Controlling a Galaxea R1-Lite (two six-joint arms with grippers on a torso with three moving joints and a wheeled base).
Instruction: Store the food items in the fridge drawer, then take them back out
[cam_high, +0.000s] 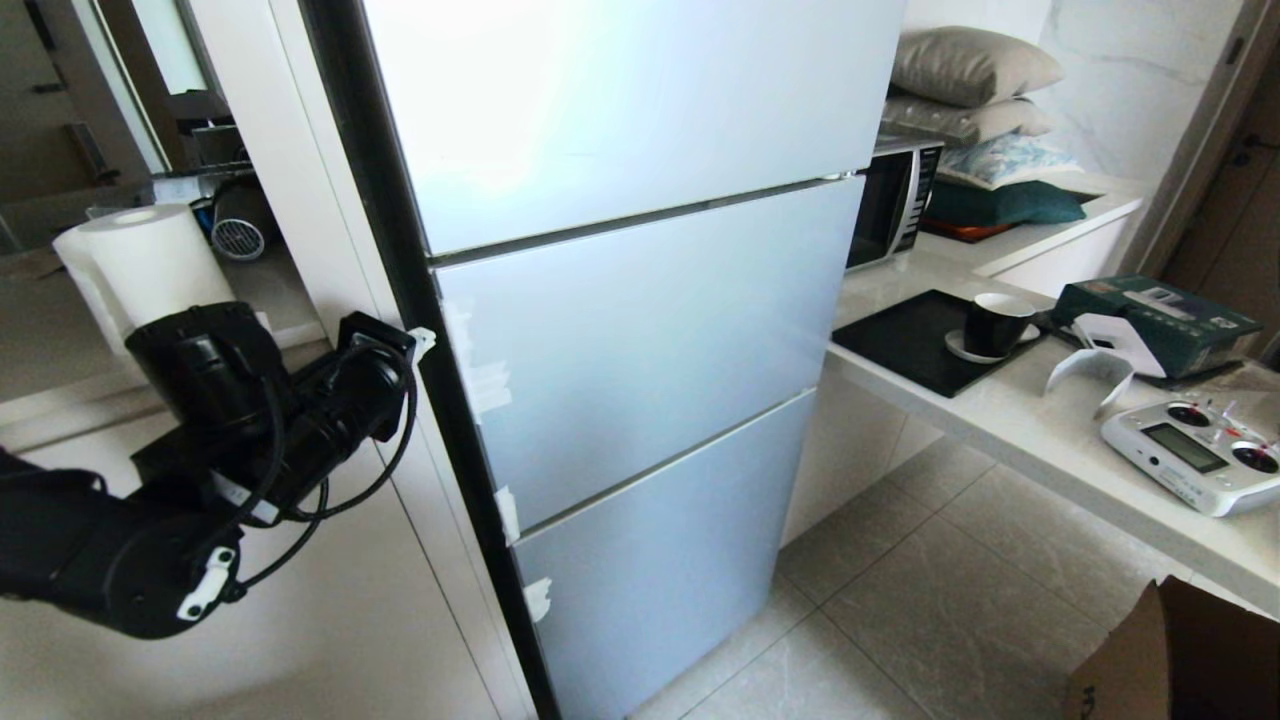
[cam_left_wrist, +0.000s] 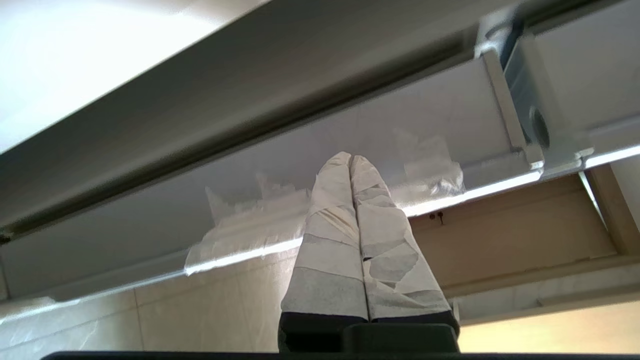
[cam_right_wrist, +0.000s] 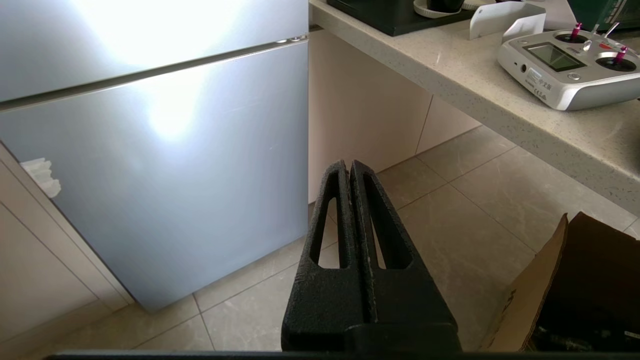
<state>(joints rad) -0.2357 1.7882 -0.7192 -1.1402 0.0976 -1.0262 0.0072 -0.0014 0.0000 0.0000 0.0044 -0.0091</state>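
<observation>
The pale blue-silver fridge (cam_high: 640, 330) stands with all three fronts closed, so the fridge drawer is hidden and no food items show. My left gripper (cam_high: 420, 342) reaches in from the left. Its white-taped fingers (cam_left_wrist: 330, 235) are pressed together, empty, with the tips at the black side edge beside the middle front, among the white tape scraps (cam_left_wrist: 250, 225). In the right wrist view my right gripper (cam_right_wrist: 348, 165) is shut on nothing and hangs low over the floor tiles before the fridge's bottom front (cam_right_wrist: 150, 175).
A stone counter (cam_high: 1050, 440) runs along the right with a microwave (cam_high: 895, 200), a black tray with a cup (cam_high: 995, 322), a grey remote controller (cam_high: 1195, 455) and pillows. A cardboard box (cam_high: 1180, 650) sits on the floor at lower right. A paper roll (cam_high: 140, 260) stands behind the left arm.
</observation>
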